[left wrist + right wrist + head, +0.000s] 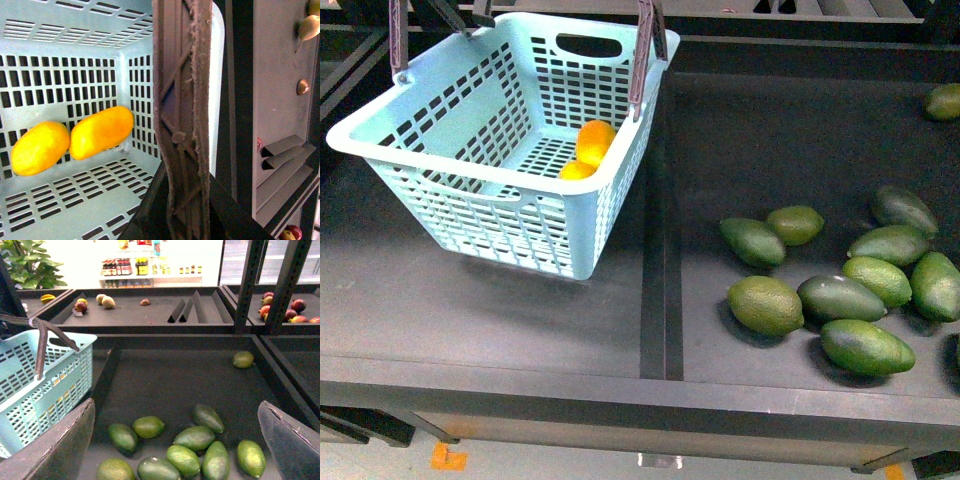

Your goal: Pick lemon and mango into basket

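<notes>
The pale turquoise basket (510,225) hangs tilted over the left shelf bay, and part of it shows in the right wrist view (40,390). Along its right side lie the orange-yellow mango (595,140) and the smaller yellow lemon (576,171). In the left wrist view the lemon (40,148) lies next to the longer mango (101,132) on the slotted floor. My left gripper (182,212) is shut on the basket's grey-brown handle (182,115). Apart from the basket, my right gripper (175,450) stands wide open above the green fruits, holding nothing.
Several green avocado-like fruits (840,300) lie in the right bay, one more (945,100) at its far corner. A raised dark divider (655,250) separates the two bays. Farther shelves hold brown fruits (107,301) and red fruits (290,310).
</notes>
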Motion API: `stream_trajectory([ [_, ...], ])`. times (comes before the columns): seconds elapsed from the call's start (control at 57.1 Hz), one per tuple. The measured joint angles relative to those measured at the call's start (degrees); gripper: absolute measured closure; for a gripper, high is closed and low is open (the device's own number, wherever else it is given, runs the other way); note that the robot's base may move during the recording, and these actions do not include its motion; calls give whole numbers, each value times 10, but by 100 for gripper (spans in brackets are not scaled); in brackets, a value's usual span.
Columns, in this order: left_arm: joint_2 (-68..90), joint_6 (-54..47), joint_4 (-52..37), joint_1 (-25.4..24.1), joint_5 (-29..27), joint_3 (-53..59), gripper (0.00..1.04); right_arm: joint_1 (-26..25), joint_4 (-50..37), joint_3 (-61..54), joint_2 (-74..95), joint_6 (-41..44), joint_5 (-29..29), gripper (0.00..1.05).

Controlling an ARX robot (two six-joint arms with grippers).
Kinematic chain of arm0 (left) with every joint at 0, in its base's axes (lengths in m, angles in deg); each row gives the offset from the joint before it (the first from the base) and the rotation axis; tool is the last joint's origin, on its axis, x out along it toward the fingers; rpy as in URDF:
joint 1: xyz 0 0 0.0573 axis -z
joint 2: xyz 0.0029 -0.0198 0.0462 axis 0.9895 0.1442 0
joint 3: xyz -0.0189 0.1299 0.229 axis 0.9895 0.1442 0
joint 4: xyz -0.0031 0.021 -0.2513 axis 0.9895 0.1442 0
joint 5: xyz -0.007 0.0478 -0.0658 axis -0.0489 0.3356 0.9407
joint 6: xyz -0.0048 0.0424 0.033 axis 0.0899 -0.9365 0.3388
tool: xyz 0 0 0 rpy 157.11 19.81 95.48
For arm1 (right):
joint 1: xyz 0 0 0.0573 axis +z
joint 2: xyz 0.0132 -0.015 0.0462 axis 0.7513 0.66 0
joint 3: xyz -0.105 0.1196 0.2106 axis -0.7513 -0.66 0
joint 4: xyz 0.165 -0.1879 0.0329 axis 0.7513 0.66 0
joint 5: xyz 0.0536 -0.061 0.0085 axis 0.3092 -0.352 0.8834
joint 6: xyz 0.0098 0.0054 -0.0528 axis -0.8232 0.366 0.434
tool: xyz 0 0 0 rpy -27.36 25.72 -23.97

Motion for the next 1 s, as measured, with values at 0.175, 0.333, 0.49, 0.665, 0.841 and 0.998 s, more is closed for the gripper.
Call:
stream_trajectory([
  [0.175,-70,3,-44,1,-8,137,87,0,0,0,0,0,0,9],
  [0.333,-123,26,-72,5,-33,224,59,0,0,0,0,0,0,9],
  [0.49,-165,46,-90,5,-73,271,33,0,0,0,0,0,0,9],
  [0.665,-252,44,-66,12,-131,330,6,0,0,0,0,0,0,9],
  [0.841,-337,2,45,30,-169,383,7,0,0,0,0,0,0,9],
  [0.998,-399,-139,-106,23,-86,478,16,0,0,0,0,0,0,9],
])
